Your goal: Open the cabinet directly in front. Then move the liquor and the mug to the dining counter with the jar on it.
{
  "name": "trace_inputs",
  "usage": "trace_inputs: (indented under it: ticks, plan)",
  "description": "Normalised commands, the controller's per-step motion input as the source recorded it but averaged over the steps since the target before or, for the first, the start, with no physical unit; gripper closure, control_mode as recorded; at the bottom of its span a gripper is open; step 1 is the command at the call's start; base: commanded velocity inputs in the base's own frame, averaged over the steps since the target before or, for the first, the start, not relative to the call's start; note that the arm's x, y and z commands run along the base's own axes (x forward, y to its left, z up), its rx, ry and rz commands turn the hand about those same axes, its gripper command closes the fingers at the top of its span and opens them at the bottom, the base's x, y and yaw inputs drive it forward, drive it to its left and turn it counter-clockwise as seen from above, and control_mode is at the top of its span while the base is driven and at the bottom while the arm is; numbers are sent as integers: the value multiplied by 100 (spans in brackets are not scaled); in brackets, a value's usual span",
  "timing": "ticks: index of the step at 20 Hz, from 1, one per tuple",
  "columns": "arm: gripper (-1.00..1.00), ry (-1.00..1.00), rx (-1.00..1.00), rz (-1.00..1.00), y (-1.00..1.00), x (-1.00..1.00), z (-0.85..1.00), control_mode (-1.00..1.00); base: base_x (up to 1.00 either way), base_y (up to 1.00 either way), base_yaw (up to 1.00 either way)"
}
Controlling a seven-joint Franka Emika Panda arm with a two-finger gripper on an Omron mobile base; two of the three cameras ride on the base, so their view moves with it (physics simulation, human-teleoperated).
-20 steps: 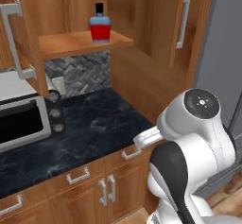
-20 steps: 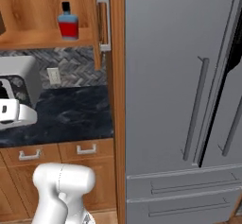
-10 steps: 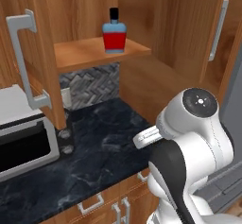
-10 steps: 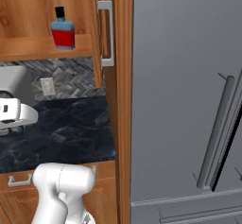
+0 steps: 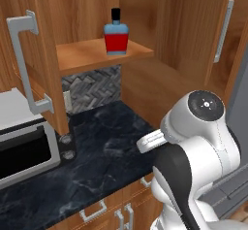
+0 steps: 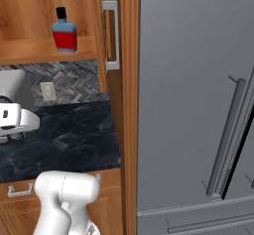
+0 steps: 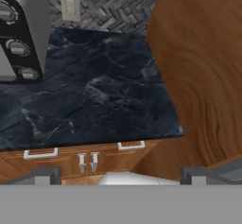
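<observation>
Black marbled counter [image 5: 104, 151] runs under the cabinet [image 5: 145, 25], toaster oven [image 5: 22, 137] at its left end. Cabinet doors stand open; grey bar handles [image 5: 26, 61] run vertical. I see the bottle [image 5: 116, 34] upright on the inner shelf [image 5: 92, 54], long axis vertical, black cap up, red band low, approx. centre-right of shelf, near the front edge, nothing touching it. Gripper [image 7: 118, 173] in hand view: fingers [image 7: 40, 175] spread wide, holding nothing, looking down over counter and drawer fronts [image 7: 75, 159]. Grey fridge [image 6: 198, 105] at right of the cabinet.
</observation>
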Motion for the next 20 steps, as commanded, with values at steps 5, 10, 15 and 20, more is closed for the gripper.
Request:
trace_inputs:
  ticks: [5, 10, 15, 20]
  plan:
    - [-100, 0, 0, 0, 0, 0, 0, 100, 17, 0, 0]
    - [-100, -3, 1, 0, 0, 0, 55, -100, 0, 0, 0]
    - [-100, -10, 9, 0, -3, 0, 72, -100, 0, 0, 0]
    - [-100, -8, 8, 0, 0, 0, 81, -100, 0, 0, 0]
